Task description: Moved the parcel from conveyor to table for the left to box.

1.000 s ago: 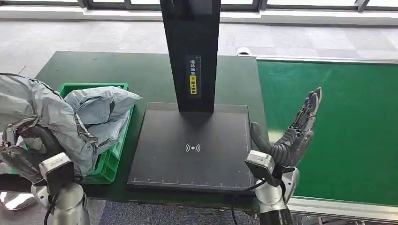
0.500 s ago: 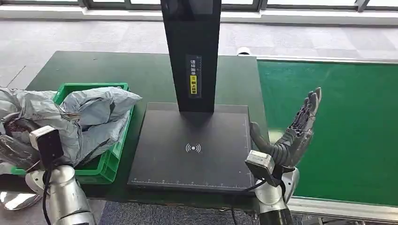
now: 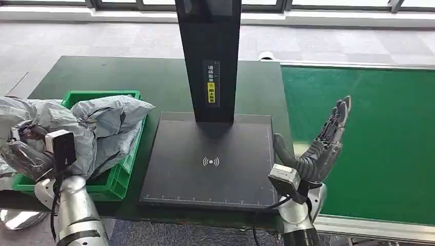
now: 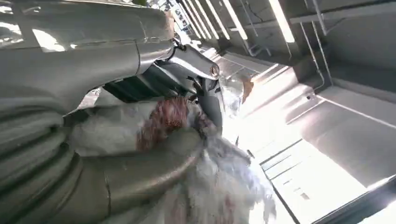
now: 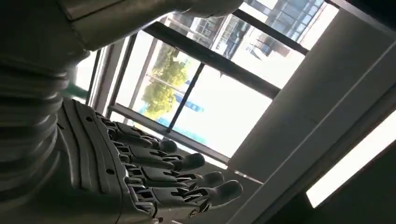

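At least three grey plastic parcels show at the left end of the dark green table (image 3: 154,82). At least two parcels lie in the single green crate (image 3: 120,177), heaped above its rim. The other, the held parcel (image 3: 36,115), is gripped by the left robot hand (image 3: 25,151) at the crate's outer side, crumpled around the fingers and overhanging the crate's edge. In the left wrist view the same bag (image 4: 219,186) is bunched against the robot hand (image 4: 93,158), with a reddish patch showing through the plastic; the view is blurred, so how the fingers wrap it cannot be told in detail.

The right robot hand (image 3: 320,146) is released and holds nothing: it stands upright with the fingers stretched up and apart, the thumb pointing toward the black scale plate (image 3: 210,161). It hovers over the seam between the table and the one green conveyor belt (image 3: 369,128). The right wrist view shows its fingers (image 5: 159,163) straight and spread against a window.

One black post (image 3: 208,56) rises from the back of the scale plate, carrying a small label with a yellow patch (image 3: 211,84). The plate lies flat on the table between the crate and the conveyor belt.
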`<move>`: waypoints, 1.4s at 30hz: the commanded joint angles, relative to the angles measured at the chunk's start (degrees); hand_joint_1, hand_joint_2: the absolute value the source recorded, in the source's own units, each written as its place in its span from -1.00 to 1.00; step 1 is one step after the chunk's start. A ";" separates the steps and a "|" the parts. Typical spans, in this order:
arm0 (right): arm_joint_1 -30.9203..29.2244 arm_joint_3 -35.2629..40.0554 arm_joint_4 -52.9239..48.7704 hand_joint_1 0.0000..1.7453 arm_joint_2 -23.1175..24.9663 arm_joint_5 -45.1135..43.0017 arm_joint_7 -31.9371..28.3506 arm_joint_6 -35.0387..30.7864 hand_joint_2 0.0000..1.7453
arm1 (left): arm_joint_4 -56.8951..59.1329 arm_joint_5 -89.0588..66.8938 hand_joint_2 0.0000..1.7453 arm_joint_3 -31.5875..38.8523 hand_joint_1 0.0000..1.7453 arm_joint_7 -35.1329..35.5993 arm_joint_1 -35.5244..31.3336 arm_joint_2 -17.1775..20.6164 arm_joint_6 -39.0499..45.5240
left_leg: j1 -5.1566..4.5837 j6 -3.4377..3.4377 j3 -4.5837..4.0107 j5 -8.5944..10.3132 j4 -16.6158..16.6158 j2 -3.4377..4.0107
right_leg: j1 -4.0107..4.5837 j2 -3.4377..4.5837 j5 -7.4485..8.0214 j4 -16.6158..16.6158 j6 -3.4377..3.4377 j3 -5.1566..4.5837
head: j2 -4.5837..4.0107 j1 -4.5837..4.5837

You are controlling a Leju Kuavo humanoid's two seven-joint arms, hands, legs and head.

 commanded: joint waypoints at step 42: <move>-0.74 -1.29 7.39 -1.00 1.62 -0.82 0.15 0.11 1.00 | -55.49 25.03 -1.00 -29.08 -1.00 0.15 22.37 -3.81 -0.11 | 0.07 0.06 0.08 -0.09 -0.14 0.03 | 0.07 -0.02 -0.03 -0.22 0.05 0.17 | 0.00 0.00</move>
